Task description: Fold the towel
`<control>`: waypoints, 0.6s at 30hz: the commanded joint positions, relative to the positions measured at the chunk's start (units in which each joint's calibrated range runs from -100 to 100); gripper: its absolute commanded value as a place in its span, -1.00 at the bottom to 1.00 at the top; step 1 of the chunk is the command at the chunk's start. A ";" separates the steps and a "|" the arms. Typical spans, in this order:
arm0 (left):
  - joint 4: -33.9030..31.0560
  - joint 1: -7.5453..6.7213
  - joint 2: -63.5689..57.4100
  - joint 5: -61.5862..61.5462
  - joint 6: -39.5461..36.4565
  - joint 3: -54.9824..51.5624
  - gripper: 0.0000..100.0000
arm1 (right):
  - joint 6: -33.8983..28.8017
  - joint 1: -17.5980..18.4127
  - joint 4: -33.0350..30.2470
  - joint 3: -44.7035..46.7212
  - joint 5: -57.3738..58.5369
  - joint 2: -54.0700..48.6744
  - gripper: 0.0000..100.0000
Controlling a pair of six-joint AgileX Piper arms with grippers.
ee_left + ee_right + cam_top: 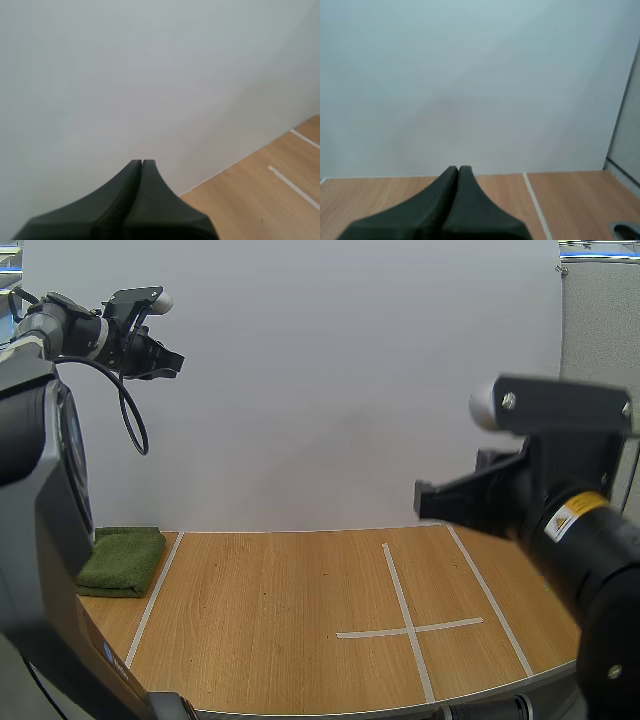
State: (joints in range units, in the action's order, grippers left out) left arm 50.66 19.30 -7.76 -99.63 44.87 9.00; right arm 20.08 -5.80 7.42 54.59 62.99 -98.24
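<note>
The towel (122, 560), green and folded into a thick pad, lies at the far left edge of the worktop (280, 610), just outside the left white tape strip (152, 595). The left hand (168, 362) is raised high on the left side, fingers pressed together, gripping nothing. The right hand (424, 502) hangs above the right side of the worktop, well apart from the towel, likewise closed and empty

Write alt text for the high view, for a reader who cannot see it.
A folded green towel lies at the far left of a wooden table. The left tool and right tool hang above it, touching nothing; a tape cross marks the right side.
</note>
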 commanded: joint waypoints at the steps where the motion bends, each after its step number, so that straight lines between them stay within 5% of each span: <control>1: 6.29 -0.21 -12.18 1.56 2.57 -13.00 -1.00 | -2.98 3.44 2.01 11.84 -1.78 -1.54 -1.00; 18: 7.18 -0.42 -34.99 12.14 5.60 -34.10 -1.00 | -2.98 10.62 2.15 12.14 -1.84 -1.54 -1.00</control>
State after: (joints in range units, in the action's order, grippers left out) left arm 57.79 19.30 -32.57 -92.12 48.96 -15.41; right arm 17.28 2.85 9.59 66.66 62.06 -99.35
